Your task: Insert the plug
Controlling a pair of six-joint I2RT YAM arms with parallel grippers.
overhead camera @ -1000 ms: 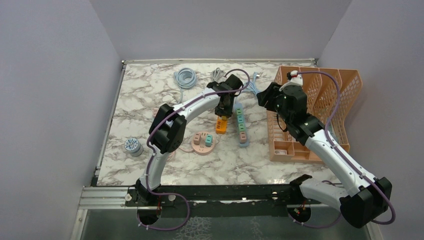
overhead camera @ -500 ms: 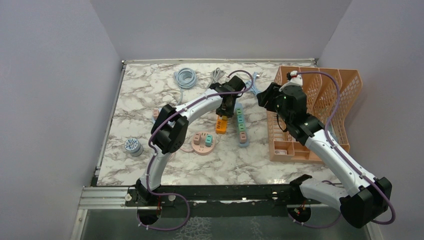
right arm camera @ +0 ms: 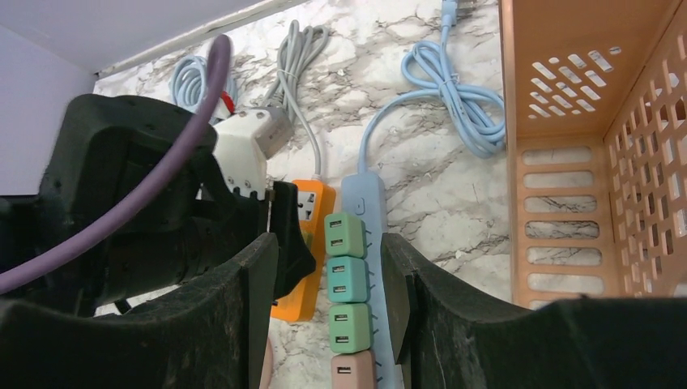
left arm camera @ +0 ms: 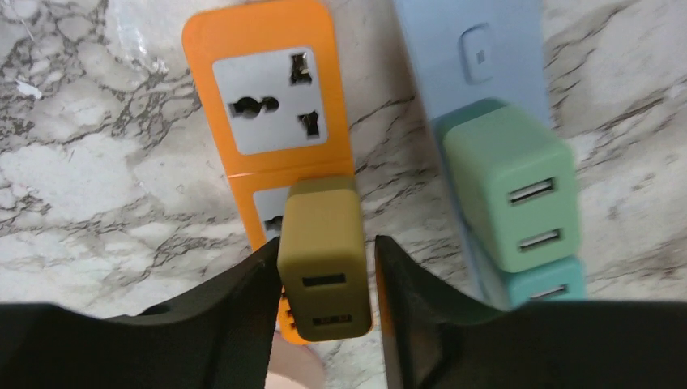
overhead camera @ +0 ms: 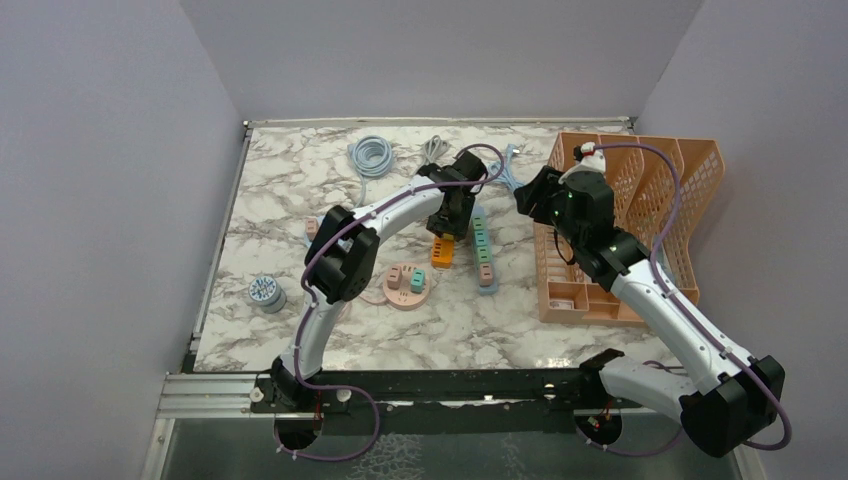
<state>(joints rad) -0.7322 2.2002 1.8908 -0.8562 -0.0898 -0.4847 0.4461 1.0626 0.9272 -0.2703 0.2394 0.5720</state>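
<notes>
An olive plug [left arm camera: 324,259] stands on the second socket of the orange power strip [left arm camera: 271,97], which also shows from above [overhead camera: 443,250]. My left gripper [left arm camera: 324,284] straddles the plug. The left finger touches its side and the right finger stands off by a thin gap, so the gripper is slightly open. In the top view the left gripper [overhead camera: 447,222] hangs over the strip's far half. My right gripper [right arm camera: 328,300] is open and empty, hovering near the basket [overhead camera: 640,230] and looking down at both strips.
A blue power strip [overhead camera: 483,250] with several green and pink adapters [right arm camera: 347,235] lies right of the orange one. A pink round socket [overhead camera: 407,285], a grey disc [overhead camera: 266,293] and coiled cables [overhead camera: 371,153] lie around. The orange basket stands at the right.
My left arm's elbow has drifted slightly right while its gripper stays over the orange strip. The right arm has not moved.
</notes>
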